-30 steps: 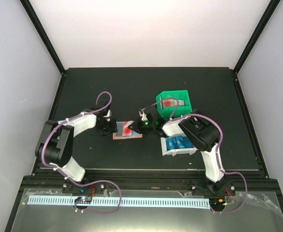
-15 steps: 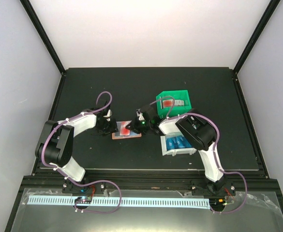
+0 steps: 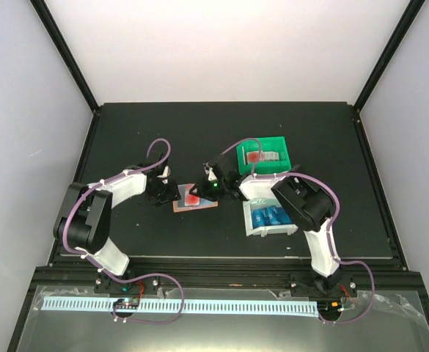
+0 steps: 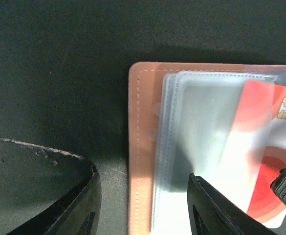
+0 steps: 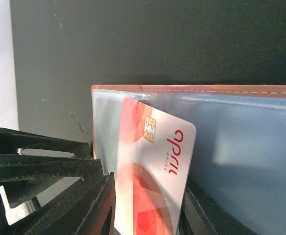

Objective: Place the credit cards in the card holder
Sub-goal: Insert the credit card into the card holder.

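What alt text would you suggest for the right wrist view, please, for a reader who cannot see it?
A red-and-white card with a gold chip, between the opening fingers of the right claw, is partly tucked under a clear pocket of the open salmon-pink card holder, which lies on a dark table.

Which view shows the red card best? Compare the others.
Right wrist: the card shows its chip and lettering clearly. Left wrist catches only part of it, blurred behind a clear sleeve. Top external shows just a small red patch.

robot lab booth, plain white walls [image 3: 221, 51], black framed table [image 3: 317, 125]
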Controlling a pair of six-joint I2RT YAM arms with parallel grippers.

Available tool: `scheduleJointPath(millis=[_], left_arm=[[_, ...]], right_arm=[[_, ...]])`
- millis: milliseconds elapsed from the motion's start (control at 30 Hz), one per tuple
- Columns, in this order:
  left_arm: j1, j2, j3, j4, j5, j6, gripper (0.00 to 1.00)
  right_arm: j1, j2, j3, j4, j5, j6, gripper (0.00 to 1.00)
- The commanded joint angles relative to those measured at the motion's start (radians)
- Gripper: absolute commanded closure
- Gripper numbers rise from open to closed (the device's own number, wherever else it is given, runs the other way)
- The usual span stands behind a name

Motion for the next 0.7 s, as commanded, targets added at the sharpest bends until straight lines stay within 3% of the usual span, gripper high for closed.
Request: scheduleJointPath(millis=[0, 267, 500, 667], left_arm=[[-0.004, 0.016, -0.002, -0.050, -0.041, -0.004, 0.49], [-0.004, 0.029, 0.006, -0.048, -0.025, -0.002, 0.46], [-0.004, 0.054, 0.008, -0.036, -0.025, -0.009, 0.55], [-0.004, 0.067, 0.003, -0.026, -0.008, -0.016, 0.58]], right_arm=[[0.002, -0.016, 0.037, -0.226, 0.118, -0.101, 0.63], [0.017, 0.015, 0.142, -0.385, 0.231, -0.165, 0.60], [0.019, -0.011, 0.141, -0.408, 0.299, -0.183, 0.55], [0.019, -0.067, 0.088, -0.357, 0.351, -0.163, 0.40]])
